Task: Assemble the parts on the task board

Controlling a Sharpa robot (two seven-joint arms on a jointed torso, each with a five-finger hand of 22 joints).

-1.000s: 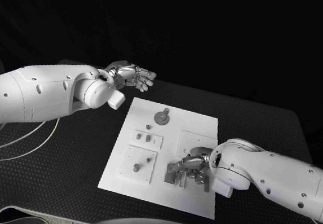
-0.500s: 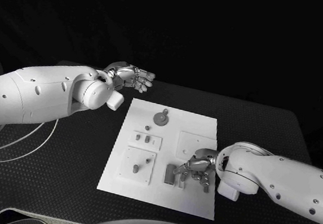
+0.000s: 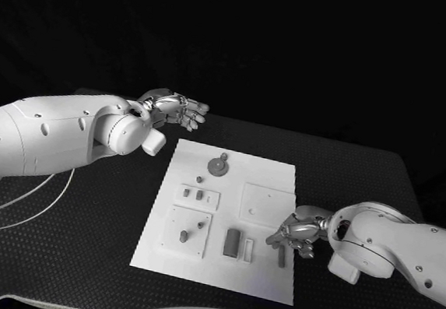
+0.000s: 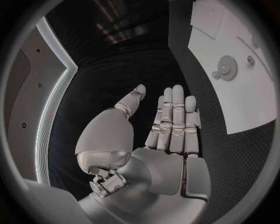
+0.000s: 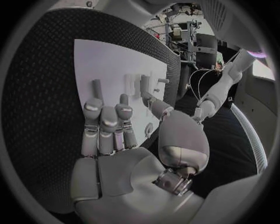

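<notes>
The right hand (image 3: 300, 236) hides the task board's (image 3: 255, 278) near-right edge.

A black, dimpled worktop (image 3: 75, 235) is seen under everything. A thin pale cable (image 3: 29, 200) is looped across its left part, running off toward the near left edge.

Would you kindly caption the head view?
Right hand hovers at the task board's near-right edge; left hand waits open beyond it.
</notes>
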